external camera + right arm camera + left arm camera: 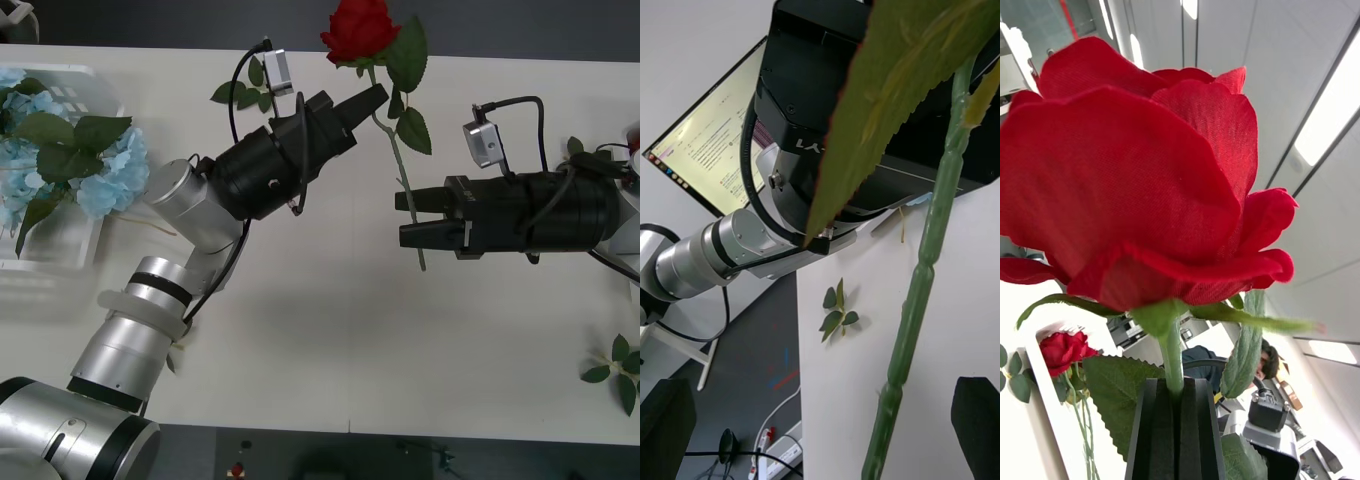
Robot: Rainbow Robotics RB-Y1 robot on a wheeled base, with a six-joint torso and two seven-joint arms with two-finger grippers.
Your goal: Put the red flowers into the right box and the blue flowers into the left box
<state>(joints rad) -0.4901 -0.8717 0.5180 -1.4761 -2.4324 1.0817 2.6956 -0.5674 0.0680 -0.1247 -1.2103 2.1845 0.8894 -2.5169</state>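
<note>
Our left gripper [374,97] is pressed together on the stem just under the bloom of a red rose [360,30] and holds it above the table [330,330]. Below it, our right gripper [408,218] waits with fingers spread — the lower stem passes between them. We judge this a handover: the right should pinch firmly before the left lets go. The blue flowers [95,175] lie far to the left of the left gripper, in the left box [70,80].

From my remote seat this looks like an office-type lab: a plain white worktable [330,330], a lit computer monitor full of text [711,150], long ceiling strip lights [1330,112] and dark flooring strewn with cables [752,427].
</note>
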